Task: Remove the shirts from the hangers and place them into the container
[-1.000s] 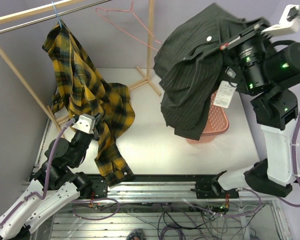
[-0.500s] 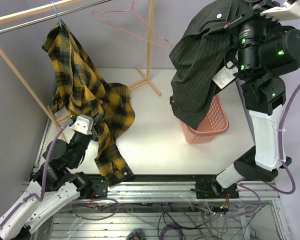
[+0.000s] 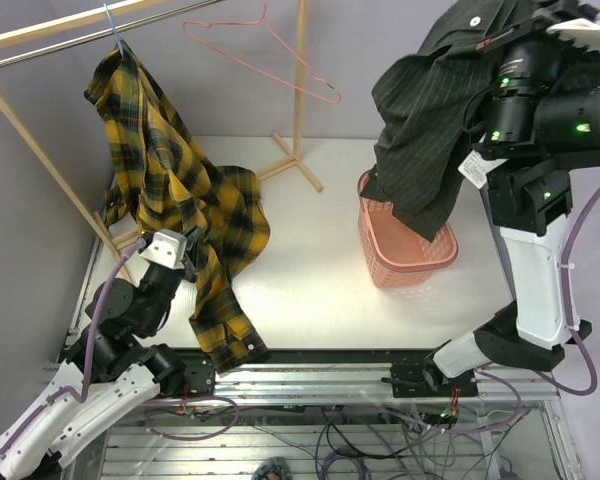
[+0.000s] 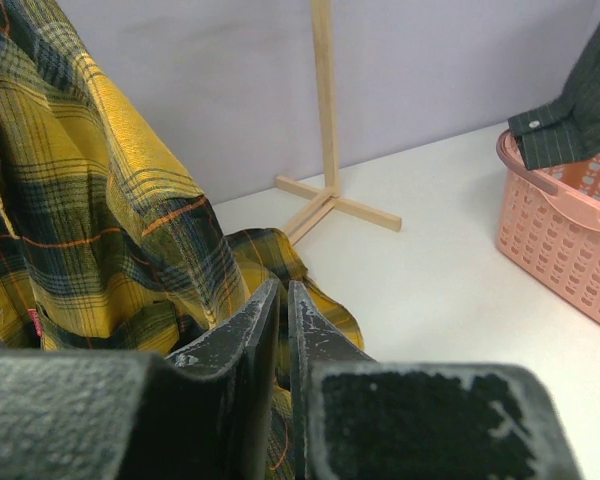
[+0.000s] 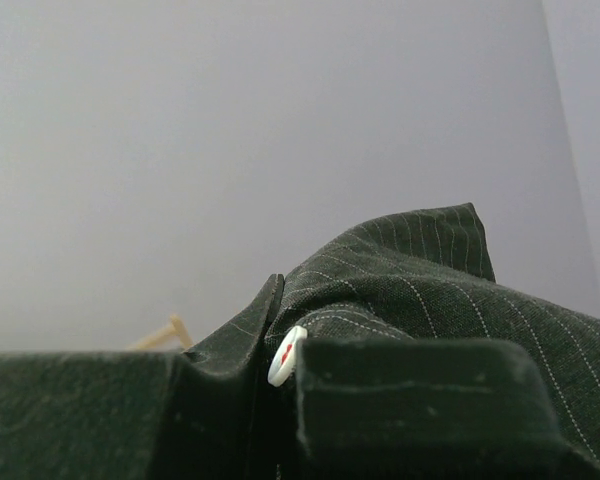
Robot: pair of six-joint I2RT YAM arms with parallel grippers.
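Swinging over toward the right, the right arm now has the dark striped shirt (image 3: 425, 130) above the pink laundry basket (image 3: 410, 270). A second ago the shirt hung left of the basket and covered most of it. Now its lower edge dips inside the rim. The right gripper (image 5: 279, 352) is clamped on a fold of that shirt by a white button, held high. I judge this shirt is nearly done: lower it and let go.

The pink wire hanger (image 3: 270, 45) hangs bare on the wooden rack (image 3: 302, 80), so that one is stripped. The yellow plaid shirt (image 3: 170, 180) has not moved. It is on the blue hanger (image 3: 112, 25) at the rail, with its tail pooled on the surface (image 3: 310, 260). The left gripper (image 4: 283, 292) sits right at the plaid cloth, jaws almost together with a thin slit. I cannot tell if cloth is pinched between them.

In the way: most of the dark shirt is bunched above and outside the basket on the far-right side, so it may drape over the rim when dropped. A white tag (image 3: 472, 168) dangles near the right arm. The rack's foot stands well to the left of the basket.
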